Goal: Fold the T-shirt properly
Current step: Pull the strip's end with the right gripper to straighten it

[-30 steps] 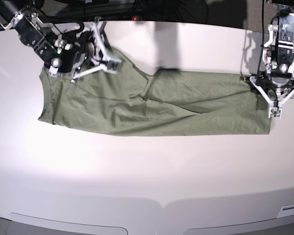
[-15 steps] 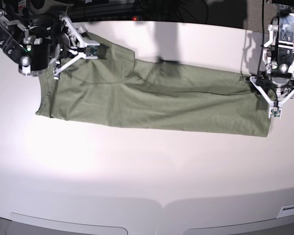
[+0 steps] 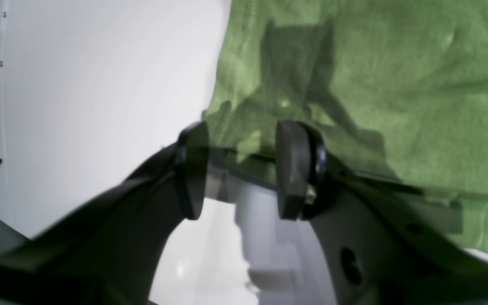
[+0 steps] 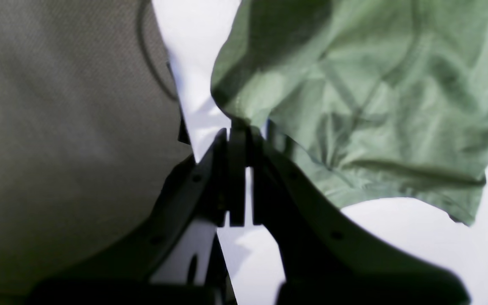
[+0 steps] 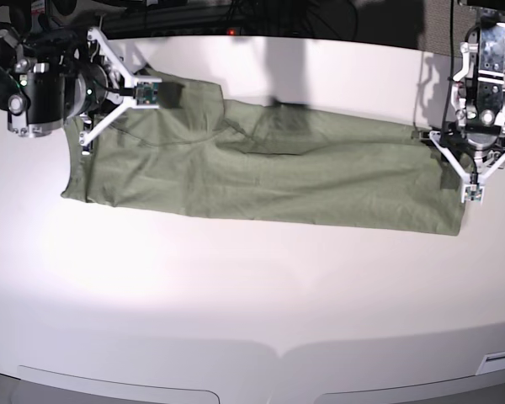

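The sage-green T-shirt (image 5: pixel 269 177) lies as a long wrinkled band across the white table (image 5: pixel 252 303), from far left to far right. My right gripper (image 5: pixel 101 101) is at the band's upper left corner. In the right wrist view it (image 4: pixel 237 144) is shut on the T-shirt's (image 4: pixel 375 106) edge, and the cloth beside it is bunched and lifted. My left gripper (image 5: pixel 475 164) is at the band's right end. In the left wrist view it (image 3: pixel 242 169) is open, its pads (image 3: pixel 295 169) apart at the hem of the T-shirt (image 3: pixel 375 84).
Dark cables and equipment (image 5: pixel 261 17) run along the table's far edge. A grey textured surface (image 4: pixel 57 106) lies beyond the table edge beside my right gripper. The table's front edge (image 5: pixel 118 391) is at the bottom.
My right gripper has moved left and back with the T-shirt's left end in it, and the raised fold in the middle has flattened. The left arm has not moved.
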